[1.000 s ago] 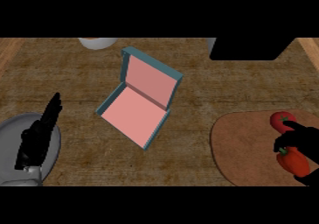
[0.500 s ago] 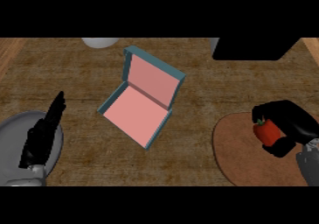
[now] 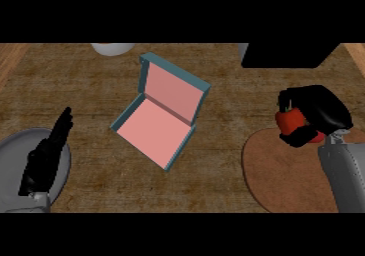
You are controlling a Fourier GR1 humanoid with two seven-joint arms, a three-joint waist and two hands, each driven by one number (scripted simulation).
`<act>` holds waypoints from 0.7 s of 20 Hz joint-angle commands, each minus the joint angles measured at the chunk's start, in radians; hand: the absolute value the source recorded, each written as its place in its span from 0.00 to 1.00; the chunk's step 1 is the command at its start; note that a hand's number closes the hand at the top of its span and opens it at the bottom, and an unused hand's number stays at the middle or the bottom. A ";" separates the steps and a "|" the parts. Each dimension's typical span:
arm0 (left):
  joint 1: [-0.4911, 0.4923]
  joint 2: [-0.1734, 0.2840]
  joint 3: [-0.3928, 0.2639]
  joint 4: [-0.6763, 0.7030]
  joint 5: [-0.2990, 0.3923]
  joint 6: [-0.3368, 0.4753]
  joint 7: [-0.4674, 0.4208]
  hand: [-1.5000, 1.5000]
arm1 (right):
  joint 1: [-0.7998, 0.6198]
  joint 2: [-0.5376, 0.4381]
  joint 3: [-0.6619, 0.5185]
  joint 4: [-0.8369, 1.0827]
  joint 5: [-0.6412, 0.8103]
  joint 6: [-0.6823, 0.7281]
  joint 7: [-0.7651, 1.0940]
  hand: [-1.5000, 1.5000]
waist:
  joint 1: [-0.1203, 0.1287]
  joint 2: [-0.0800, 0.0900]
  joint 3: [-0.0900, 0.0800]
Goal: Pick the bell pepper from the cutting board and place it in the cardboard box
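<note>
At three o'clock in the head view, we see the right hand [image 3: 321,112], black fingers curled round a red bell pepper [image 3: 290,121], holding it up over the far rim of the round brown cutting board [image 3: 281,175]. The pepper shows on the hand's nine o'clock side, its red body wrapped by the fingers and a sliver of green stem just visible at its top; it looks clear of the board, though we cannot tell how far. The grey right forearm [image 3: 351,172] comes up from the five o'clock corner, crossing the board.

At the centre of the wooden counter [image 3: 89,85] lies the cardboard box [image 3: 155,131], open, with teal walls and a pink inside. Its lid [image 3: 174,92] stands tilted back toward twelve o'clock, and its shallow tray points toward six o'clock. The pepper and the box are well apart, the pepper at the box's three o'clock.

At eight o'clock we find the left hand [image 3: 46,156], its fingers straight and close together, pointing toward twelve o'clock, holding nothing. It rests above a rounded grey shape [image 3: 11,160] at the lower left edge.

At eleven o'clock, a pale round object [image 3: 112,48] is cut by the frame's upper limit. At one o'clock a black block [image 3: 288,55] sits at the counter's far side.
</note>
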 commanded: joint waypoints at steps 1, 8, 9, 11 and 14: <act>-0.027 -0.035 -0.012 0.021 -0.029 0.035 0.008 0.50 | -0.050 0.015 -0.042 -0.110 -0.095 0.097 0.008 1.00 | -0.009 -0.001 0.000; -0.012 -0.022 -0.010 0.014 -0.032 0.023 0.009 0.50 | -0.112 0.169 -0.106 -0.227 -0.373 0.174 -0.052 1.00 | -0.014 -0.004 0.001; 0.032 -0.018 -0.002 -0.019 -0.001 -0.001 -0.004 0.50 | -0.125 0.146 -0.143 -0.238 -0.423 0.208 -0.069 1.00 | -0.007 -0.005 0.001; 0.051 -0.021 -0.005 -0.001 -0.020 0.010 -0.035 0.50 | -0.146 0.199 -0.112 -0.328 -0.453 0.260 0.010 1.00 | -0.010 -0.005 0.000; 0.012 -0.009 0.018 0.026 -0.011 -0.005 -0.034 0.50 | -0.214 0.241 -0.084 -0.263 -0.455 0.229 0.058 1.00 | 0.000 0.000 0.000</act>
